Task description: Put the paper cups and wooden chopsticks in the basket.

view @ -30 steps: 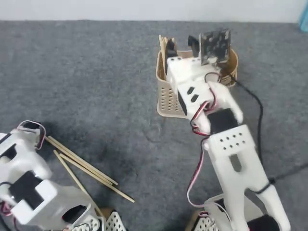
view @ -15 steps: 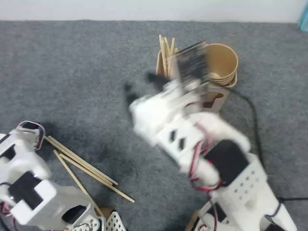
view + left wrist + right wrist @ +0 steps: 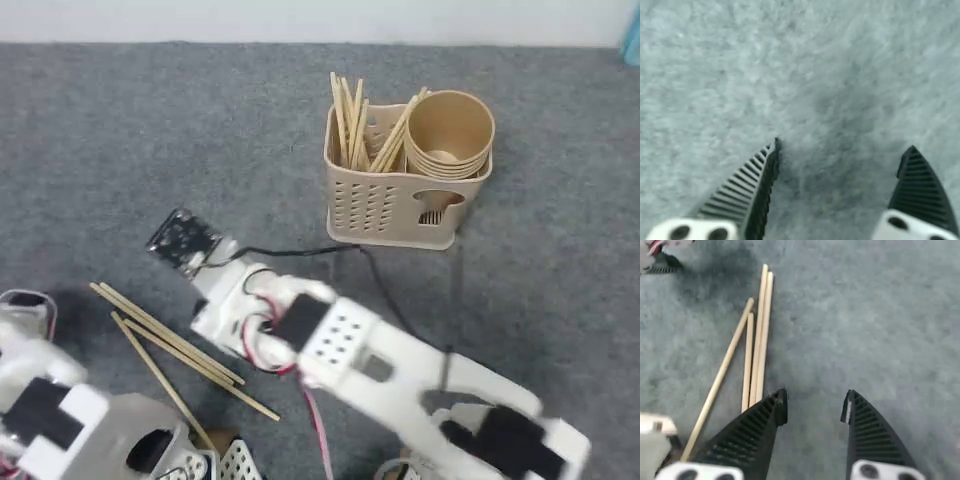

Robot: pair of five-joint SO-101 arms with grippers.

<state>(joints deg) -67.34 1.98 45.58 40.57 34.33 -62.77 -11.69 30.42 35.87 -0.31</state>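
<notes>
Carpet (image 3: pixel 120 130), grey and short-piled, covers the whole surface in the overhead view. At the lower left corner of that frame sits the white left arm (image 3: pixel 45 400). Its wrist view shows the left gripper (image 3: pixel 845 150) released, its two ribbed black fingers spread wide apart over bare carpet with nothing between them.

Just right of that arm, still in the lower left of the overhead frame, several loose chopsticks (image 3: pixel 170 350) lie flat on the carpet in a slanted cluster, well apart from the basket.

The right arm (image 3: pixel 340 345) stretches from the lower right corner across to the centre left, ending close above those loose sticks. In its wrist view the right gripper (image 3: pixel 815 402) is also released and holds nothing; the loose chopsticks (image 3: pixel 757 340) lie just beside one finger, outside the gap.

In the upper centre right of the overhead frame stands the beige slotted basket (image 3: pixel 385 205). Its left part holds upright bundled chopsticks (image 3: pixel 352 125); its right part holds stacked paper cups (image 3: pixel 450 135), mouth up.
</notes>
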